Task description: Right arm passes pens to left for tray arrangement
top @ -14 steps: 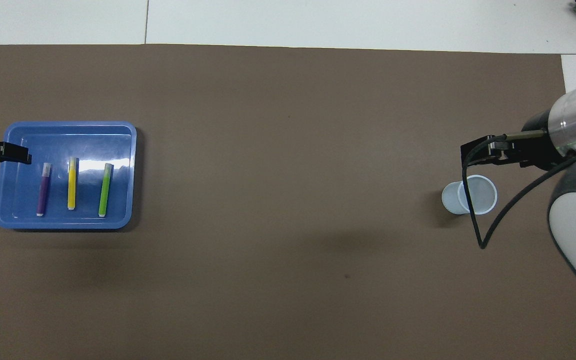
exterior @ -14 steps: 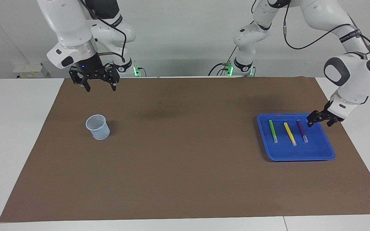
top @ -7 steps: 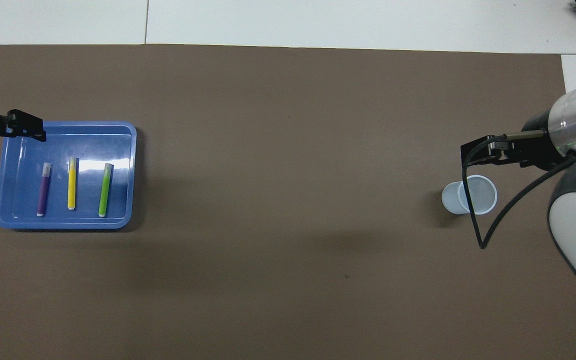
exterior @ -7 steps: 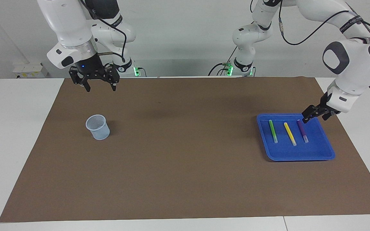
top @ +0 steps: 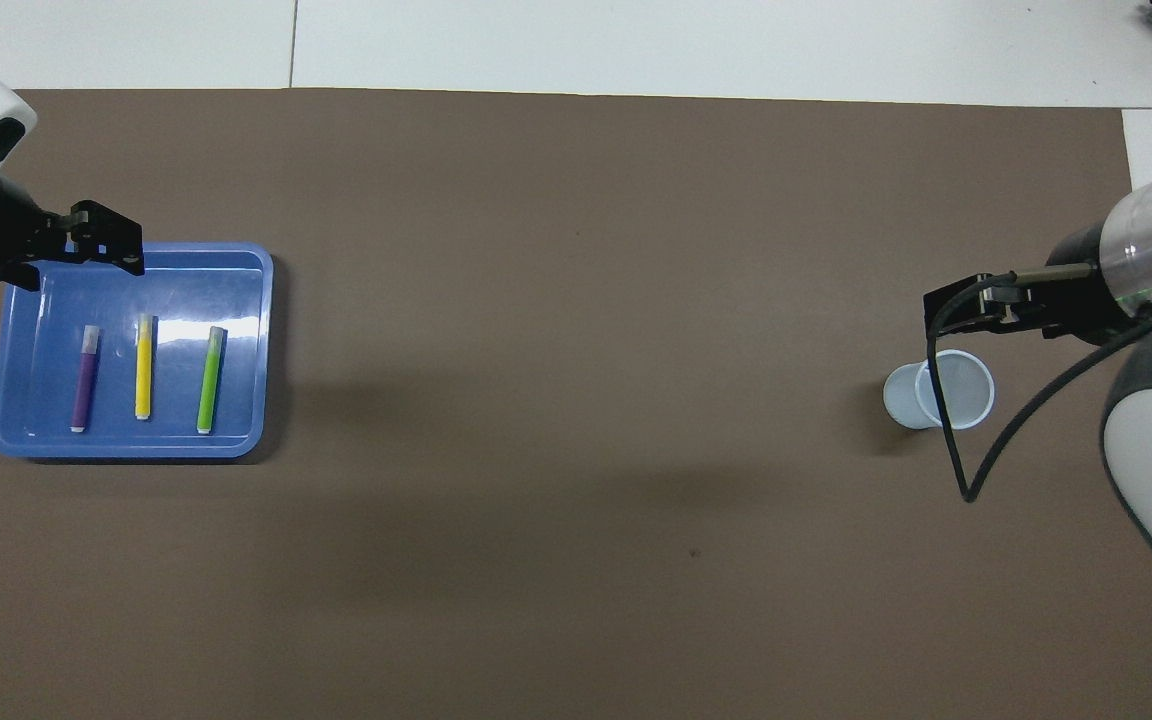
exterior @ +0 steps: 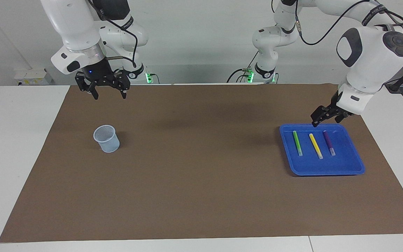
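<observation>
The blue tray (exterior: 345, 168) (top: 36, 440) lies toward the left arm's end of the table. In it three pens lie side by side: green (exterior: 297, 142) (top: 210, 378), yellow (exterior: 315, 145) (top: 143, 366), purple (exterior: 329, 142) (top: 85, 378). My left gripper (exterior: 325, 119) (top: 111, 245) hangs open and empty above the tray, touching no pen. My right gripper (exterior: 109, 93) (top: 966, 305) hangs open and empty above the mat, near the cup.
A small pale blue cup (exterior: 107, 138) (top: 941, 390) stands on the brown mat (exterior: 194, 168) toward the right arm's end. The right arm's black cable (top: 961, 460) loops over the cup in the overhead view. White table surrounds the mat.
My left gripper has lifted away from the purple pen's end and drifted up and toward the table's middle. The pens, the cup and the right arm have not moved.
</observation>
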